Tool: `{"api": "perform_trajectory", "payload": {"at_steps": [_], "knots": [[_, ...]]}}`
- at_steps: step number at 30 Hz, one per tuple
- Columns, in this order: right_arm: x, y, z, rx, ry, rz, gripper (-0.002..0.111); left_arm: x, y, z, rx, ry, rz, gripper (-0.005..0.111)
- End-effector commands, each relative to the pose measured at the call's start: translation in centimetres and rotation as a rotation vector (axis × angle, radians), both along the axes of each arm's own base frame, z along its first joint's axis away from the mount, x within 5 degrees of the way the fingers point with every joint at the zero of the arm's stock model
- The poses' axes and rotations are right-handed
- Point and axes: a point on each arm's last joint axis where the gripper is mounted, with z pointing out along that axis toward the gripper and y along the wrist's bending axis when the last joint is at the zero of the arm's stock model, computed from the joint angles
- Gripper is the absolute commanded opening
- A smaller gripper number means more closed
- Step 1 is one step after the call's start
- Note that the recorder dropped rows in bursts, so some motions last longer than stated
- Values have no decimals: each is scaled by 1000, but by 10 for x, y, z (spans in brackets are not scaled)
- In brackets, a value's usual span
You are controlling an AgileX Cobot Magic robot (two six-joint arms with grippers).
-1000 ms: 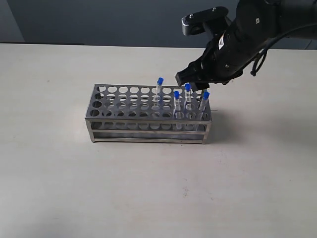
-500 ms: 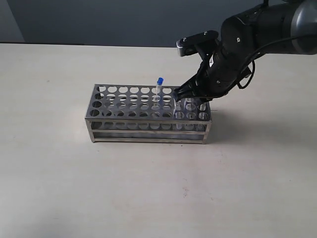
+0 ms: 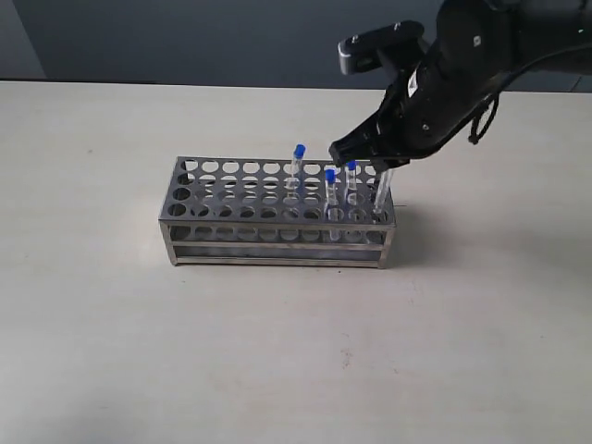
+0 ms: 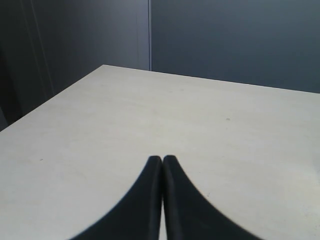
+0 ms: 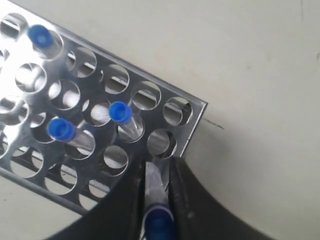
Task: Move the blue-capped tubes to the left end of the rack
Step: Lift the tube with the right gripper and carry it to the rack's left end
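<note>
The steel rack [image 3: 277,242] stands mid-table. Three blue-capped tubes stand in its right half: one further back [image 3: 298,159] and two near the right end [image 3: 330,185] [image 3: 351,176]. My right gripper [image 3: 379,165] is shut on the fourth tube [image 3: 381,194] over the rack's front right corner; its cap is hidden between the fingers and its lower part reaches down into the rack. In the right wrist view the right gripper [image 5: 159,166] clamps that tube [image 5: 156,187] just below its blue cap. My left gripper [image 4: 162,160] is shut on nothing above bare table.
The rack's left half holds only vacant holes [image 3: 208,185]. In the right wrist view the rack's corner [image 5: 192,122] lies just ahead of the held tube, with the other tubes [image 5: 119,111] [image 5: 61,129] [image 5: 39,35] beside it. The table's far edge [image 4: 200,79] meets a dark wall.
The right gripper dropped onto the right-end tubes, closed on the front corner one, and has risen again, lifting that tube a little. The other three tubes have not moved.
</note>
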Motion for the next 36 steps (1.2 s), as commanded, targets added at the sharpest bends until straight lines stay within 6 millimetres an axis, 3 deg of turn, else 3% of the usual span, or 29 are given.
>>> {"api": "perform_trajectory", "payload": {"at_steps": [1, 7, 10, 12, 13, 17, 21, 25, 29, 36], "knots": [[-6, -11, 31, -2, -96, 20, -1, 0, 0, 0, -3, -4, 1, 1], [-18, -17, 62, 71, -161, 16, -1, 0, 0, 1, 0, -6, 0, 1], [-23, -11, 76, 177, -210, 43, -1, 0, 0, 1, 0, -6, 0, 1], [-29, 8, 80, 192, -280, 210, -1, 0, 0, 1, 0, -6, 0, 1], [-32, 26, 80, 198, -298, 306, -1, 0, 0, 1, 0, -6, 0, 1], [-25, 86, 79, 215, -338, 454, -1, 0, 0, 1, 0, -6, 0, 1], [-8, 145, 64, 174, -308, 582, -1, 0, 0, 1, 0, -6, 0, 1], [6, 174, 38, 168, -207, 602, -1, 0, 0, 1, 0, -6, 0, 1], [7, 181, 23, 174, -131, 601, -1, 0, 0, 1, 0, -6, 0, 1], [13, 186, 10, 177, -154, 597, -1, 0, 0, 1, -1, -4, 1, 1]]}}
